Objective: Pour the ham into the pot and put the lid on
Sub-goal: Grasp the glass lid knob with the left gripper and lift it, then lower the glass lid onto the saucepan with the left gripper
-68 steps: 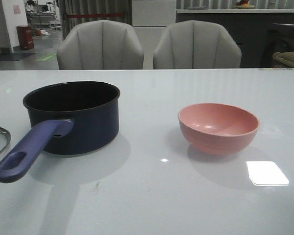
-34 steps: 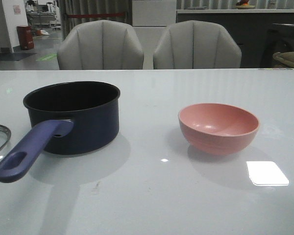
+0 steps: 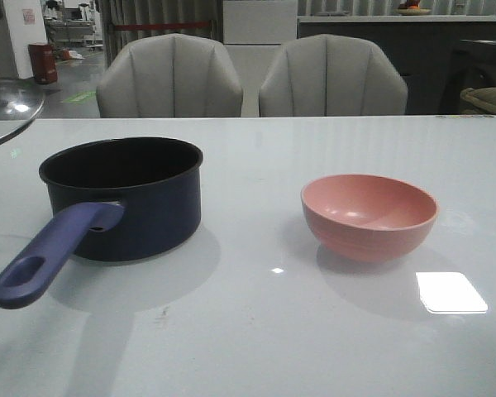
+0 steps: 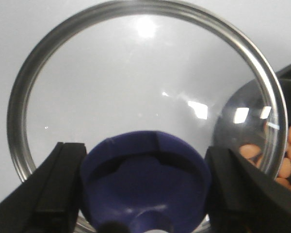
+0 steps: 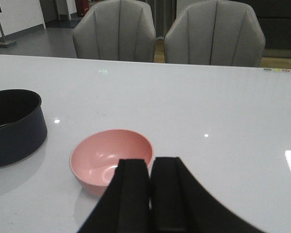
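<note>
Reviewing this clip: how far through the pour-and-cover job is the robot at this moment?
Pouring looks done: the pink bowl is empty and ham slices lie in the pot. In hand: the left end effector grips the lid by its blue knob, held in the air left of the pot. Left: set the lid on the pot and let go. The right end effector is shut and empty.

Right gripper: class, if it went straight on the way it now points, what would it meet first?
Most likely the pink bowl, which sits just beyond the shut right gripper. Depth is hard to judge, so it might pass over the rim and reach the table.
</note>
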{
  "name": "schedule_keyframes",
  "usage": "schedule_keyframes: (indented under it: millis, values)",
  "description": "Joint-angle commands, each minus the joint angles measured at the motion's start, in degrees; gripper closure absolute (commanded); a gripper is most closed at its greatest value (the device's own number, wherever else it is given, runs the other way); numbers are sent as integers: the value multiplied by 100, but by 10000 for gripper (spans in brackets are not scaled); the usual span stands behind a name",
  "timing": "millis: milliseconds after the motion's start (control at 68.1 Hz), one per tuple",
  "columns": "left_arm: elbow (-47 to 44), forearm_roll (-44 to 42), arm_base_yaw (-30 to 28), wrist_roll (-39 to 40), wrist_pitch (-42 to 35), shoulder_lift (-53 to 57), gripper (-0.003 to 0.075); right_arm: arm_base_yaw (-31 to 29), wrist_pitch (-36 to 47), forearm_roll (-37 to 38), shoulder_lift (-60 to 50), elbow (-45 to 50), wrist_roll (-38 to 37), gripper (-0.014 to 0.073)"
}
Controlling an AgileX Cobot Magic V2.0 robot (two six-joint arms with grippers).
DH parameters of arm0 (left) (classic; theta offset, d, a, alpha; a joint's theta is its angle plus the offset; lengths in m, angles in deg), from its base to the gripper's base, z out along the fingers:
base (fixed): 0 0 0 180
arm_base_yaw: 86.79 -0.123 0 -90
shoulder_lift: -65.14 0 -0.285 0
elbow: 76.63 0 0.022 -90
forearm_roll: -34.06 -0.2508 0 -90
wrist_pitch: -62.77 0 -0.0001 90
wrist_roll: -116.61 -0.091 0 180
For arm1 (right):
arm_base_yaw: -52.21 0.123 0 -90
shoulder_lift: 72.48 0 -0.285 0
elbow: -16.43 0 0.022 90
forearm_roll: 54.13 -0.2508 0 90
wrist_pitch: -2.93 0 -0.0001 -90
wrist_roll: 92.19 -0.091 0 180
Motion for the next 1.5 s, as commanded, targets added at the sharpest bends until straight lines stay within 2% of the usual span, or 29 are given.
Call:
schedule_keyframes:
  millis: [0, 220, 411, 632, 1146, 1308, 1484]
  values:
    - [428, 93, 455, -54, -44, 300, 534, -1, 511, 11, 31, -172, 68, 442]
    - [509, 93, 1347, -320, -138, 215, 533, -1, 511, 11, 31, -172, 68, 442]
    - [961, 55, 1801, -329, 344, -263, 533, -1, 511, 11, 31, -172, 68, 442]
    - [1409, 78, 1852, -329, 707, -694, 533, -1, 511, 11, 31, -172, 68, 442]
    - [1412, 206, 1852, -329, 574, -1033, 516, -1, 511, 11, 31, -172, 68, 442]
    - [1412, 206, 1852, -329, 430, -1084, 437, -1, 511, 11, 31, -172, 68, 442]
    - [1412, 206, 1852, -329, 219, -1084, 247, -1, 511, 11, 31, -172, 68, 442]
